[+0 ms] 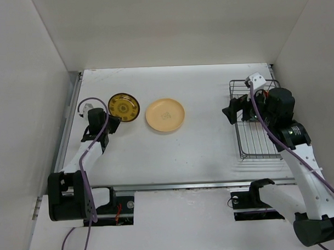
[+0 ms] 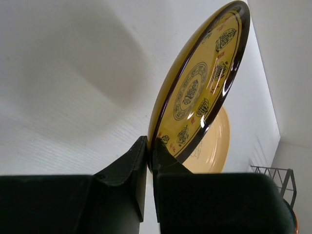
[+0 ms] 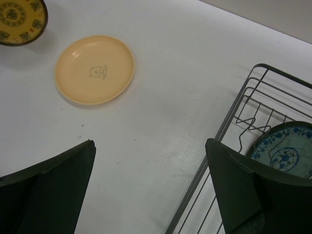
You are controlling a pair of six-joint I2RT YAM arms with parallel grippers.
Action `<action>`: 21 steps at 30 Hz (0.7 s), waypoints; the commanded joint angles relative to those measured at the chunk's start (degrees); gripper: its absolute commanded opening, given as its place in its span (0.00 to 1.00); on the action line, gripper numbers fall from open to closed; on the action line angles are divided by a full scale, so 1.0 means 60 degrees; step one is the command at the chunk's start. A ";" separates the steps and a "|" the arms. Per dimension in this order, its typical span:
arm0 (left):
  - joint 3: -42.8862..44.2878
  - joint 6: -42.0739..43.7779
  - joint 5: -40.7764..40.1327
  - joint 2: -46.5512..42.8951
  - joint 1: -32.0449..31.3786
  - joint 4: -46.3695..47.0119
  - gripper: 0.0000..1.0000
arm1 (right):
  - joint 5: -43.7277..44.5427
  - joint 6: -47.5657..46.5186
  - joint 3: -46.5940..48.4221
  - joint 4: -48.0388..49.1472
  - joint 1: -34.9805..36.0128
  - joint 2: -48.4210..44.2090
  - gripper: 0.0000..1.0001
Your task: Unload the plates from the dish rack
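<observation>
My left gripper [image 1: 113,122] is shut on the near rim of the yellow-patterned plate with a dark rim [image 1: 123,107]; in the left wrist view the gripper [image 2: 150,146] pinches the plate [image 2: 200,85] tilted on edge. The peach-tan plate [image 1: 165,115] lies flat on the table beside it, also seen in the right wrist view [image 3: 95,68]. My right gripper [image 1: 231,113] is open and empty, over the left edge of the wire dish rack [image 1: 255,138]. A light blue patterned plate [image 3: 285,151] rests in the rack [image 3: 253,105]; my arm hides it in the top view.
White walls enclose the table [image 1: 204,91] at the left, back and right. A metal rail [image 1: 65,128] runs along the left edge. An orange-red rim [image 2: 294,222] shows at the far right of the left wrist view, below the rack.
</observation>
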 commanded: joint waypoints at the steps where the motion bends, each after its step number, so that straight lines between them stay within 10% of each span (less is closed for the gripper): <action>1: -0.0070 -0.0547 -0.0055 0.0029 0.0257 0.0198 0.00 | 0.0232 0.0306 0.0045 0.0647 -0.0175 -0.0307 1.00; 21: 0.0296 -0.0840 0.0386 0.1567 0.0463 -0.0315 0.00 | 0.3203 0.0980 -0.0043 0.1320 -0.0819 -0.0543 1.00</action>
